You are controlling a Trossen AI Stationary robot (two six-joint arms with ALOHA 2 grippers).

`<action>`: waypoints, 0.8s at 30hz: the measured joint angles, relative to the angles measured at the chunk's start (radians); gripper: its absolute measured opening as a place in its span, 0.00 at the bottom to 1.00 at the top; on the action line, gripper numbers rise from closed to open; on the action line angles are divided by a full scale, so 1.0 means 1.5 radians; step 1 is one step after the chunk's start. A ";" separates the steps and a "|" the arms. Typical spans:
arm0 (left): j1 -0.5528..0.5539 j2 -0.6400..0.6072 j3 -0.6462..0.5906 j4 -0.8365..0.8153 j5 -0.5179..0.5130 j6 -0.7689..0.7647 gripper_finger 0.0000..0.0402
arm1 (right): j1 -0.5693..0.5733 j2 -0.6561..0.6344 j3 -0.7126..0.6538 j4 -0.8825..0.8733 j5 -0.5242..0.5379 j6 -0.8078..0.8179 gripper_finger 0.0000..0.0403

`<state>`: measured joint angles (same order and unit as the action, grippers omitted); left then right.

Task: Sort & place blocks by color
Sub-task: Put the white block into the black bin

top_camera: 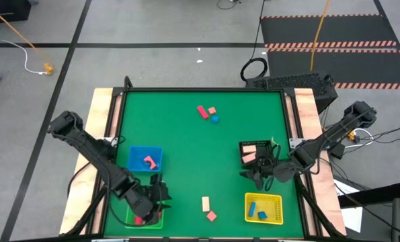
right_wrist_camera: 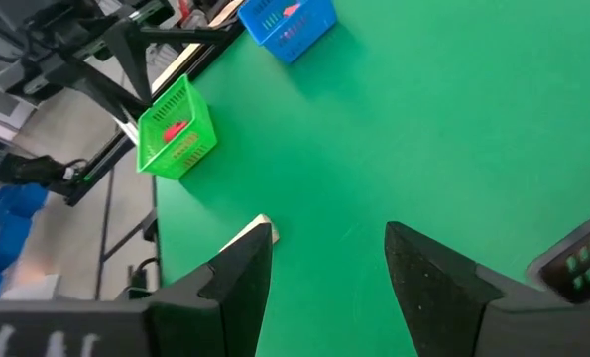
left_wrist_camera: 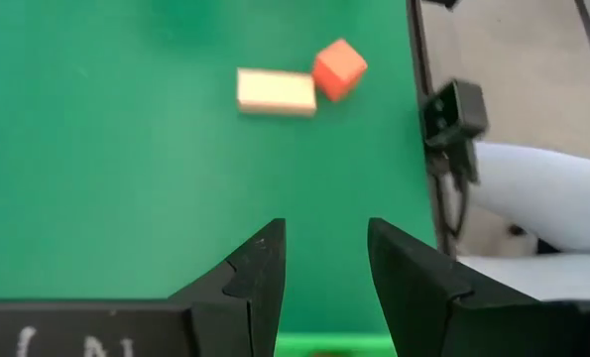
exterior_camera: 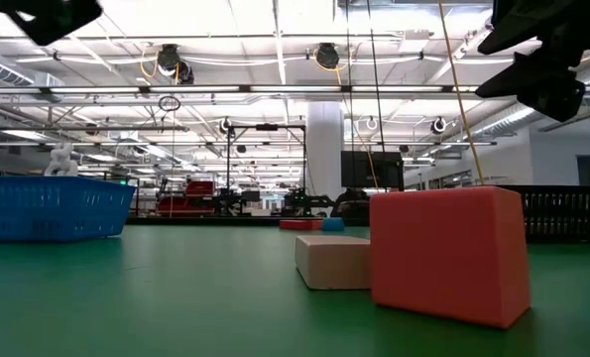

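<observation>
While the low view fills with the salmon cube [exterior_camera: 449, 254] and the tan bar [exterior_camera: 333, 261] just behind it, only the high view places them at the table's near edge between the green tray [top_camera: 154, 222] and yellow tray [top_camera: 263, 208]. Both blocks are matte and flat-faced; the bar's long axis runs near-to-far. Left gripper [top_camera: 157, 193] hangs over the green tray, fingers apart, empty. Right gripper [top_camera: 259, 169] sits by the black tray [top_camera: 257, 150], parted, holding nothing. Farther off: three blocks [top_camera: 208, 113] clustered.

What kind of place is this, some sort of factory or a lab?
Most likely a robotics lab in a big industrial hall: a green work table with colour trays, high ceilings hung with strip lights, and cables trailing over a concrete floor.
</observation>
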<state>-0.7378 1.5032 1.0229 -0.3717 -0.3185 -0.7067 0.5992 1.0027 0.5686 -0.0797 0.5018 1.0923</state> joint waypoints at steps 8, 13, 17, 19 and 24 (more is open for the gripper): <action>0.027 0.000 0.000 0.022 -0.056 0.096 0.36 | -0.011 0.000 0.000 0.001 0.032 -0.001 0.46; 0.034 0.000 0.000 0.022 -0.068 0.161 0.36 | -0.012 0.000 0.000 0.035 0.085 -0.014 0.46; 0.035 0.000 0.000 0.022 -0.068 0.160 0.36 | -0.016 0.002 0.000 0.118 0.087 -0.085 0.46; 0.035 0.000 0.000 0.022 -0.068 0.158 0.36 | -0.021 0.005 0.000 0.161 0.087 -0.113 0.46; 0.032 0.000 -0.012 0.051 -0.068 0.183 0.36 | -0.050 0.005 0.000 0.222 0.088 -0.146 0.46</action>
<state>-0.6901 1.5036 1.0054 -0.2948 -0.4210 -0.4329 0.5250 1.0108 0.5686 0.2527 0.6336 0.8729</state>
